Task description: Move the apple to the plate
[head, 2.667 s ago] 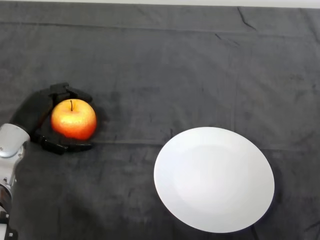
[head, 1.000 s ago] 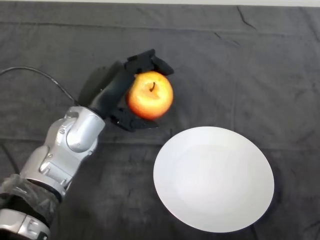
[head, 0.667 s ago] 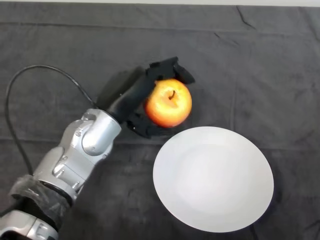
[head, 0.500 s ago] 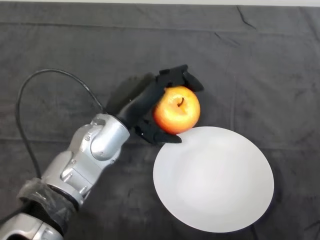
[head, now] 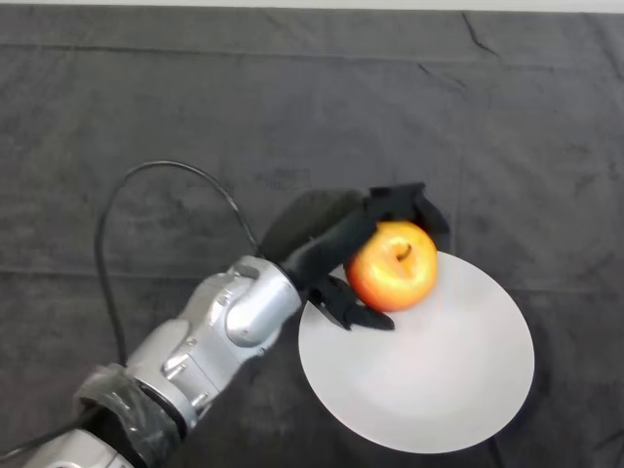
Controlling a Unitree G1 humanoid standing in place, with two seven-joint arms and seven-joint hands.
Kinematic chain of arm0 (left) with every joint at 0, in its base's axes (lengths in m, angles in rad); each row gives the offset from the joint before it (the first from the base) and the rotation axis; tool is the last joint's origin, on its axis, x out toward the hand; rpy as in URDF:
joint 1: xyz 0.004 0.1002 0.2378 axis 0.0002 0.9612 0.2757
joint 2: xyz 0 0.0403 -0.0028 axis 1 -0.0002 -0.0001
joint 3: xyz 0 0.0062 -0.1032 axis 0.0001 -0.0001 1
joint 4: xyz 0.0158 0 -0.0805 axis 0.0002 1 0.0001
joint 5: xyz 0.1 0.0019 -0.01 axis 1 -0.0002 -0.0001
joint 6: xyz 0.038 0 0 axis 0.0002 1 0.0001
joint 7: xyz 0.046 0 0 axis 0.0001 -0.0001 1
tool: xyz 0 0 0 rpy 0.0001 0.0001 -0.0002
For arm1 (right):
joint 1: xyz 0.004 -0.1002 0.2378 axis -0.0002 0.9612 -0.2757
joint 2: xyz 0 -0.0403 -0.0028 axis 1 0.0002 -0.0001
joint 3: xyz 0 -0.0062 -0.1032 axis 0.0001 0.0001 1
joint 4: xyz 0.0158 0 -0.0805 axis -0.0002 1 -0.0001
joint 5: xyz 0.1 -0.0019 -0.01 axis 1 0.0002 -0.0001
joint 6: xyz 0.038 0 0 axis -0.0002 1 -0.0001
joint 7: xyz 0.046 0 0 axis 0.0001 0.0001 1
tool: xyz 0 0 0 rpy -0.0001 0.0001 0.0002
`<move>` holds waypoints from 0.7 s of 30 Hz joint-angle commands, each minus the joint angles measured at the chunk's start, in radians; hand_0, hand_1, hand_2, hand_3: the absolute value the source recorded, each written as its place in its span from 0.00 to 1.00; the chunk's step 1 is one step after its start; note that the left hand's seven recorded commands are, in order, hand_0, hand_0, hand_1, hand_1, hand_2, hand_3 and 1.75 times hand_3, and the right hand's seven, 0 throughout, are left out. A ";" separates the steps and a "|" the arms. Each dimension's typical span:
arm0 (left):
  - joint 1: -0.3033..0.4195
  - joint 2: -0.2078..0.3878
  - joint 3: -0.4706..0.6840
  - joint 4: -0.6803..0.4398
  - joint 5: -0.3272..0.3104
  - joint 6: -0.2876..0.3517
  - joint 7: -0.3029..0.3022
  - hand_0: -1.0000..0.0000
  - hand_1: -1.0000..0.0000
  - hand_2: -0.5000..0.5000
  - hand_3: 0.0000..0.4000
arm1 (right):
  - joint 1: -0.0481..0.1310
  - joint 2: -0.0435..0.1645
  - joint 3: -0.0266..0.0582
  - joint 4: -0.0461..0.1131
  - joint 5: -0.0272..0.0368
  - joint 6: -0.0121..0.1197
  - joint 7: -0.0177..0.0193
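Observation:
A red and yellow apple [head: 392, 265] with a short stem is held above the upper left part of a round white plate [head: 458, 380]. My black left hand [head: 336, 255] is curled round it, fingers over its top and thumb under its lower side. The silver-grey arm reaches in from the lower left and stops just short of the plate's left rim. The plate lies right of centre on the dark cloth and bears nothing else.
A dark grey cloth [head: 195, 107] with a few creases covers the whole table. A pale strip of the table's far edge [head: 292, 4] runs along the top.
My hand has carried the apple from the left side of the table up and to the right. It now hangs over the plate's upper left part.

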 commanded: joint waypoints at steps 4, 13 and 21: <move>-0.007 0.003 -0.058 0.078 -0.026 -0.013 0.014 0.00 0.07 0.46 1.00 | 0.044 -0.005 -0.0125 -0.009 0.0096 0.008 0.0079; -0.040 0.006 -0.096 0.151 -0.049 -0.027 -0.003 1.00 1.00 0.50 0.00 | 0.042 -0.005 -0.0123 -0.006 0.0089 0.007 0.0077; -0.054 0.011 -0.107 0.160 -0.061 -0.017 -0.010 1.00 1.00 0.50 0.00 | 0.041 -0.004 -0.0120 -0.003 0.0084 0.006 0.0074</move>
